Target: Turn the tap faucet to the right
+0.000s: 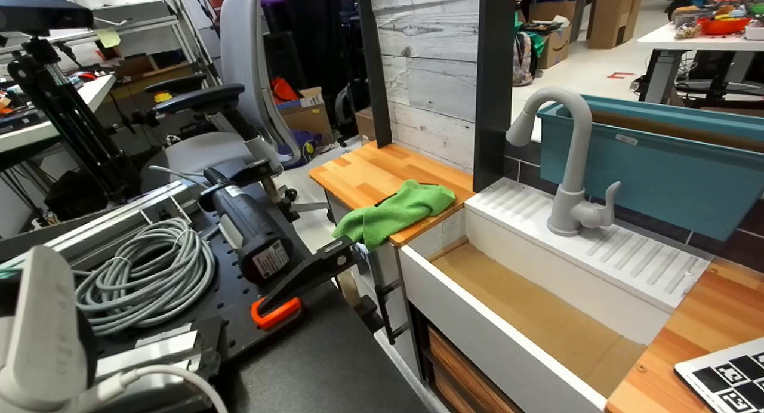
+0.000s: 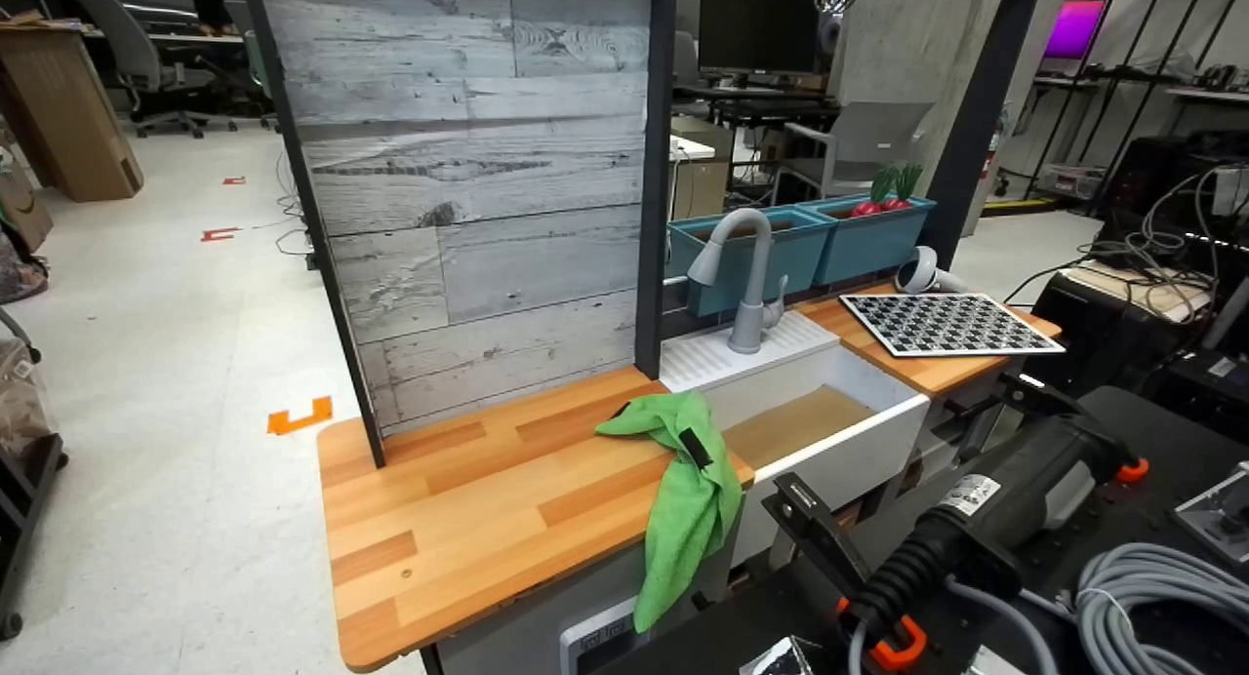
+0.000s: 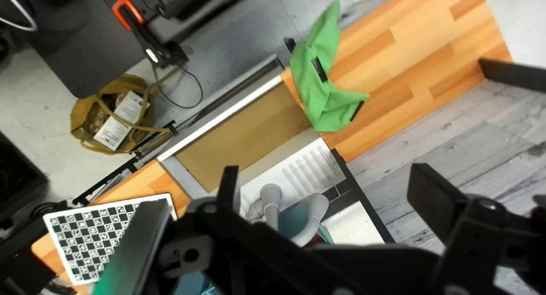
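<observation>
My Robotiq gripper [image 3: 325,180] is spread wide, pinching nothing. Past the white sink [image 1: 477,335] stands the grey gooseneck tap [image 1: 579,156], its spout [image 1: 520,128] pointing left. I judge this the approach; next, descend beside it and push right.

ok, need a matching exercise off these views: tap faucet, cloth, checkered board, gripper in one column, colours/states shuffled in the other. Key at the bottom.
Column 1
1. tap faucet
2. cloth
3. checkered board
4. gripper

Column 2
A. green, hanging partly over the edge of a wooden counter
B. open, jaws wide apart
C. grey, with a tall arched neck
D. black and white, lying flat

Pairs
1-C
2-A
3-D
4-B
</observation>
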